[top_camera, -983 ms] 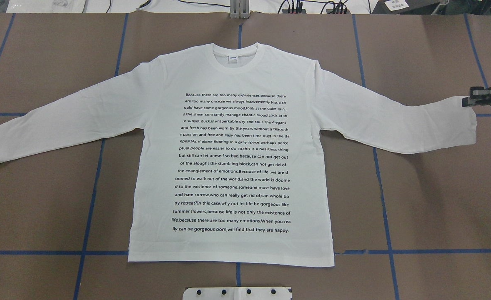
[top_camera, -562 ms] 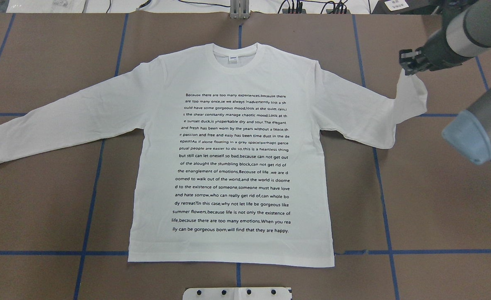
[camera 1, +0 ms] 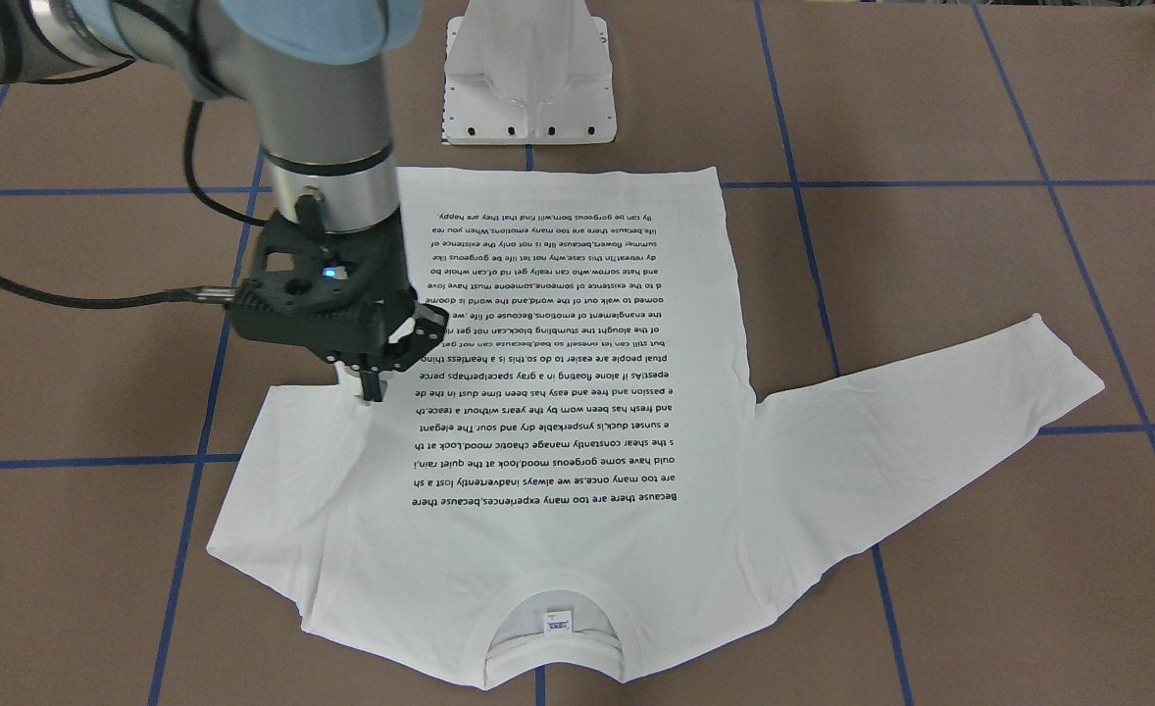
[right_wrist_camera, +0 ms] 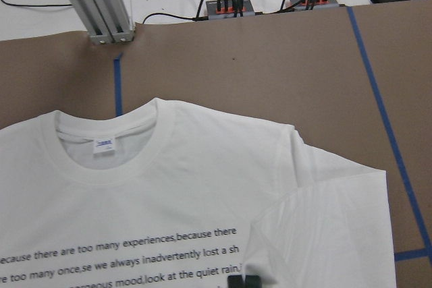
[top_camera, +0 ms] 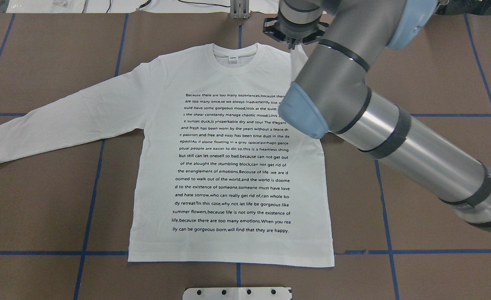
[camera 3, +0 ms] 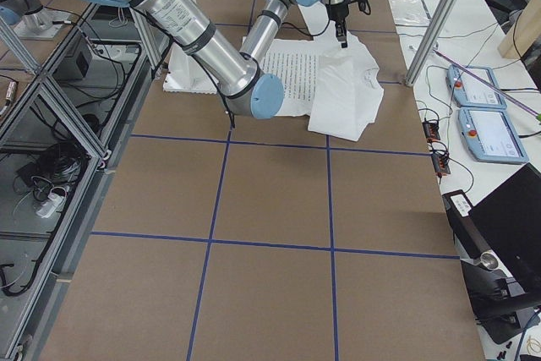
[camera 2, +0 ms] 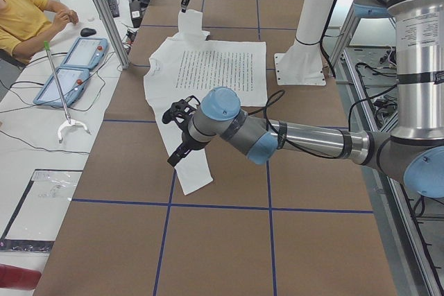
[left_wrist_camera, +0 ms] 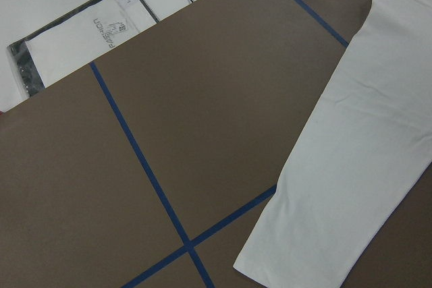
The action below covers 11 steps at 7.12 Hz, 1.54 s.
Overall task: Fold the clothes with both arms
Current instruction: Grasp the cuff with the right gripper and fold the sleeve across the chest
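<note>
The white T-shirt [top_camera: 229, 175] lies flat, print up, mid-table [top_camera: 41, 208], with its hem toward the robot's edge and its ribbed collar [top_camera: 235, 52] toward the far edge. The right gripper [camera 1: 372, 392] hangs over the chest beside the printed text [top_camera: 233, 162]. Its slim black fingers are pinched tight on the cuff of the lifted sleeve [camera 1: 293, 461], which rises in a soft fold. The other sleeve [top_camera: 62, 112] stretches toward the table's left end, with the left gripper [camera 2: 175, 159] over its cuff; I cannot tell how far that one is open. The cotton looks smooth, and the tabletop is matte brown crossed by blue tape lines [top_camera: 41, 252].
</note>
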Available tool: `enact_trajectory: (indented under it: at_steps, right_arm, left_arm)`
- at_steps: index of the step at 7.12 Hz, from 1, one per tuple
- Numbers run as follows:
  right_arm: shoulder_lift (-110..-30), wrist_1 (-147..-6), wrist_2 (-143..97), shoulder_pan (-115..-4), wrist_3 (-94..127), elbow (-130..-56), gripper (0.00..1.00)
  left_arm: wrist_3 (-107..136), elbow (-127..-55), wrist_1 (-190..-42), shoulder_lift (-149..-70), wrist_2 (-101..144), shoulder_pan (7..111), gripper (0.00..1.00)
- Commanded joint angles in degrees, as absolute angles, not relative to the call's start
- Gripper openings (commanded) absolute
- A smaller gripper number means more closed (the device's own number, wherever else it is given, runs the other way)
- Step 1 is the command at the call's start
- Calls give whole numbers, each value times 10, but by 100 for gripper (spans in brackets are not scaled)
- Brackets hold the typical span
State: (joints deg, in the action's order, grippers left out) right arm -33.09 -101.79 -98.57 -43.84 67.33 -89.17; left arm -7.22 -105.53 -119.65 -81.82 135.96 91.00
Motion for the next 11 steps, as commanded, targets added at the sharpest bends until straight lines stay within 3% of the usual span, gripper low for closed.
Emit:
enact_trajectory:
  at_steps: [1, 2, 7, 8, 9, 11]
  right_arm:
    - [-207, -796, -879, -348, 776, -638, 0]
    - [-156, -790, -833, -317, 809, -566, 0]
    - [-121, -781, -790, -257, 824, -555, 0]
    - [-119, -780, -790, -257, 830, -555, 26]
    - [-119, -778, -790, -256, 841, -548, 98]
    - [-109, -778, -794, -257, 843, -544, 99]
  left_arm:
    - [-73, -1050, -1196, -818, 1369, 910, 100]
    - [-73, -1049, -1196, -818, 1372, 910, 100]
    - [-74, -1035, -1203, -818, 1372, 911, 100]
    - [-74, -1028, -1210, -818, 1372, 910, 100]
    - [-74, -1015, -1228, -818, 1372, 910, 100]
    - [-70, -1012, -1237, -818, 1372, 910, 100]
